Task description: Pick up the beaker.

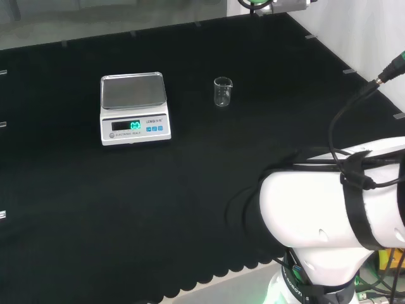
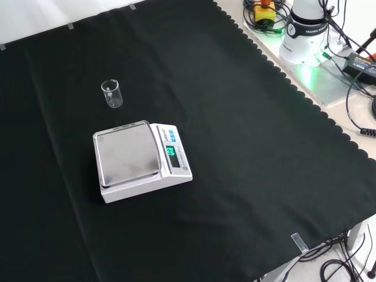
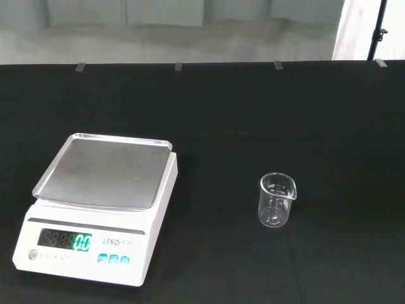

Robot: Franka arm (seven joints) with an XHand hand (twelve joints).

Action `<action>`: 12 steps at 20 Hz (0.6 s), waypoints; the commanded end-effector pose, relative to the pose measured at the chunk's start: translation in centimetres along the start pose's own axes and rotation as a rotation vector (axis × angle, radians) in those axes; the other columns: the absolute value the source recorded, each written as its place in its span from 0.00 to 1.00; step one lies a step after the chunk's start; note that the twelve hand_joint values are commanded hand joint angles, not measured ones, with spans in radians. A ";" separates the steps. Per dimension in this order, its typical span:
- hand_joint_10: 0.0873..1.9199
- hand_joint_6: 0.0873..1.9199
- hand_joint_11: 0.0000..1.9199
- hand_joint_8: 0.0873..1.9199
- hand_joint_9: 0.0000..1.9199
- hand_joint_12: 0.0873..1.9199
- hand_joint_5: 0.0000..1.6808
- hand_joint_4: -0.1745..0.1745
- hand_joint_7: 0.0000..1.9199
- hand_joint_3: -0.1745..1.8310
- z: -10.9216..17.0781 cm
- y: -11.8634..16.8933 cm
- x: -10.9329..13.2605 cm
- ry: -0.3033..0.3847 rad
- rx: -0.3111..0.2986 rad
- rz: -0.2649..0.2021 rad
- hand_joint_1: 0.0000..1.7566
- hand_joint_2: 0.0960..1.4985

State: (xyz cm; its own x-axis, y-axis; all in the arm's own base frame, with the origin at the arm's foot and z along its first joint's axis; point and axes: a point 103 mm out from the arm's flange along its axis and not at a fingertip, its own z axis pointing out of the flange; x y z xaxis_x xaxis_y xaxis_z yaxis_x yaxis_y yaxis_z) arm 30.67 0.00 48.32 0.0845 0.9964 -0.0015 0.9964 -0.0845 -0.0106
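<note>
One small glass beaker point(image 1: 223, 92) stands upright and untouched beside a scale point(image 1: 134, 109) on the black cloth point(image 1: 76, 209). Whether the hand's fingers are spread or curled cannot be told. Next, it must reach across to the beaker.

The beaker point(image 3: 276, 200), right of centre in the wrist view, is clear and glossy, glass or plastic, with faint printed marks on its wall. The scale point(image 3: 98, 209) at lower left has a smooth white plastic body and a brushed metal weighing pan with a dull grey sheen. The worktop point(image 2: 247, 147) is covered in matt black cloth with a scalloped edge. In the head view's lower right, the arm link point(image 1: 323, 209) is glossy white plastic.
</note>
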 end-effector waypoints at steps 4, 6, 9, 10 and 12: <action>0.39 0.00 0.06 0.32 0.05 0.75 0.09 0.55 0.00 0.30 0.4 0.1 -0.6 -0.015 -0.001 0.004 0.23 0.44; 0.40 0.00 0.06 0.32 0.05 0.76 0.10 0.55 0.00 0.30 0.5 0.0 -0.8 -0.014 -0.004 0.007 0.23 0.45; 0.40 0.00 0.06 0.33 0.05 0.76 0.11 0.55 0.00 0.29 0.7 0.2 -0.9 -0.006 -0.012 0.019 0.23 0.46; 0.40 0.00 0.06 0.33 0.05 0.76 0.11 0.55 0.00 0.28 0.8 0.5 -1.1 -0.003 -0.016 0.022 0.23 0.46; 0.40 0.00 0.06 0.33 0.05 0.76 0.11 0.55 0.00 0.28 1.3 1.3 -1.5 0.001 -0.025 0.028 0.23 0.46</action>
State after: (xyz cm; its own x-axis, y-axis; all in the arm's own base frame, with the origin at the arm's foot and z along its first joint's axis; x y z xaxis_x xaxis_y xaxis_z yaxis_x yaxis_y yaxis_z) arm 30.89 -0.85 47.77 0.0992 0.9950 -0.0082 0.9951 -0.0992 0.0034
